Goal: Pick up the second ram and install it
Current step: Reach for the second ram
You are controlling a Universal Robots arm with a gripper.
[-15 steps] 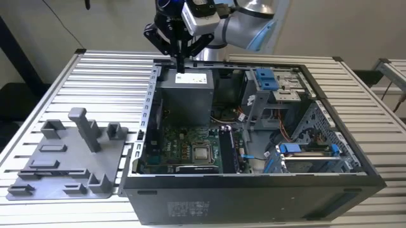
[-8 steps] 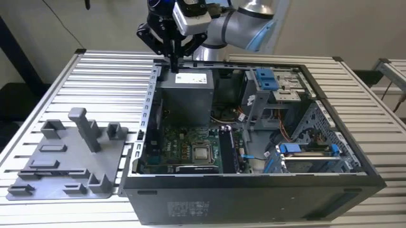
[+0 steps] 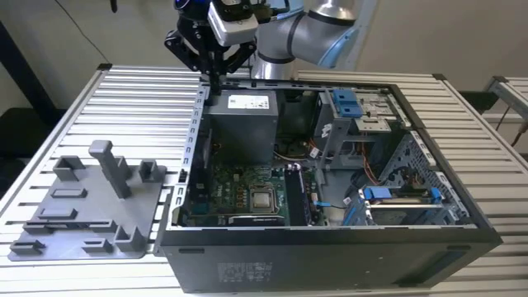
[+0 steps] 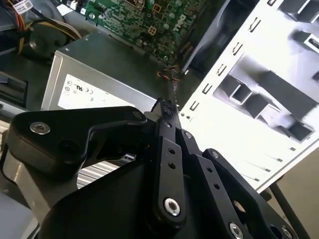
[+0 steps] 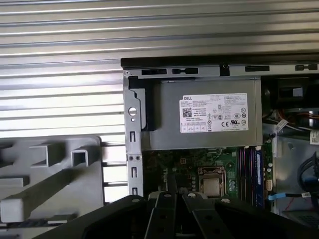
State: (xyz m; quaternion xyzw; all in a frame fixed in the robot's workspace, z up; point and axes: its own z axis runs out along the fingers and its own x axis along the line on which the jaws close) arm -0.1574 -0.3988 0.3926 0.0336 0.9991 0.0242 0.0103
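Observation:
My gripper hangs over the back corner of the open computer case, on the exterior view's left, above the grey power supply. Its black fingers are pressed together, and I see nothing between them in either wrist view. The motherboard's long memory slots lie beside the processor socket, well forward of the gripper. I cannot pick out the second ram with certainty. A long dark line runs along the front slot of the grey holder plate; whether it is a stick I cannot tell.
The holder plate with its upright posts lies on the slatted table, on the exterior view's left of the case. Blue drive brackets and cables fill the case's other side. The case walls stand up around the motherboard.

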